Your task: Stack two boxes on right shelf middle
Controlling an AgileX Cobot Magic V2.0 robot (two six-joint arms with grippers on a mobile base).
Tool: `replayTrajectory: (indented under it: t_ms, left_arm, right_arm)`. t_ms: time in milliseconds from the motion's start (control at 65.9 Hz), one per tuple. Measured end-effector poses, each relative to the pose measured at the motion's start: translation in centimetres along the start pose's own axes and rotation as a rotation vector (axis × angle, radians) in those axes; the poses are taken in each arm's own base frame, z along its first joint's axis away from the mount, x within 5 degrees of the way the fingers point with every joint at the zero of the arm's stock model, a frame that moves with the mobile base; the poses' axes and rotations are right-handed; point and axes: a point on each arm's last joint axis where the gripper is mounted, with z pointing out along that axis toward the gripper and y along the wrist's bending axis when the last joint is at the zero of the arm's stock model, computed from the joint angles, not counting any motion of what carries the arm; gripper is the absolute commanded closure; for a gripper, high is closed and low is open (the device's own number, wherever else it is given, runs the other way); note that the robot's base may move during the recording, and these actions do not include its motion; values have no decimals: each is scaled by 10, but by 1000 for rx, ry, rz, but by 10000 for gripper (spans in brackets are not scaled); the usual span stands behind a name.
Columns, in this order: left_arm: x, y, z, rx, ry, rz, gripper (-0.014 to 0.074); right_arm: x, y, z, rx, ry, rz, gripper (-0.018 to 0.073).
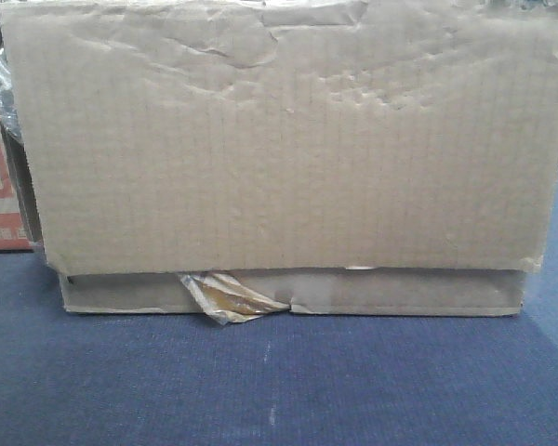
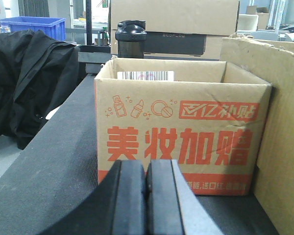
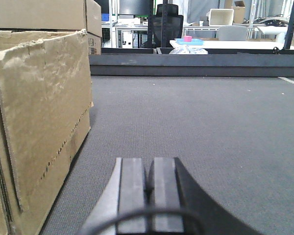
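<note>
In the front view the tall brown box (image 1: 279, 139) has its open flap hanging down over its front, with a crumpled yellowish tape scrap (image 1: 228, 297) below; it sits on grey-blue carpet. The tall box's side shows at the right of the left wrist view (image 2: 284, 147) and at the left of the right wrist view (image 3: 34, 127). My left gripper (image 2: 147, 183) is shut and empty, low over the dark surface left of the box. My right gripper (image 3: 148, 183) is shut and empty, to its right. The steel shelf is out of view.
A red-and-white printed carton (image 2: 181, 127) stands open-topped just ahead of my left gripper; its edge shows in the front view (image 1: 0, 186). A black jacket (image 2: 29, 83) lies to the left, with a blue bin (image 2: 34, 27) behind. A low ledge (image 3: 196, 63) borders the carpet ahead.
</note>
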Motion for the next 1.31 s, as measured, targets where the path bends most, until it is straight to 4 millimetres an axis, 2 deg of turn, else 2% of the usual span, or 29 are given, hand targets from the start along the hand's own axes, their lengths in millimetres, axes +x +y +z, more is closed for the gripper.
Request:
replayTrajectory:
  t_ms: [516, 835, 1017, 1123, 1306]
  left_arm:
    - [-1, 0, 0, 1, -16, 0, 707]
    - [-8, -1, 0, 7, -93, -8, 707]
    - [-19, -1, -2, 15, -214, -8, 707]
    - [-32, -1, -5, 16, -261, -10, 707]
    - [-91, -2, -19, 16, -390, -10, 707]
  right_arm:
    - [0, 0, 0, 0, 0, 0, 712]
    - [-3, 0, 0, 4, -34, 0, 712]
    - [-9, -1, 0, 11, -100, 0, 712]
    - [-26, 0, -3, 10, -154, 0, 712]
    - [-97, 3, -26, -1, -356, -2, 712]
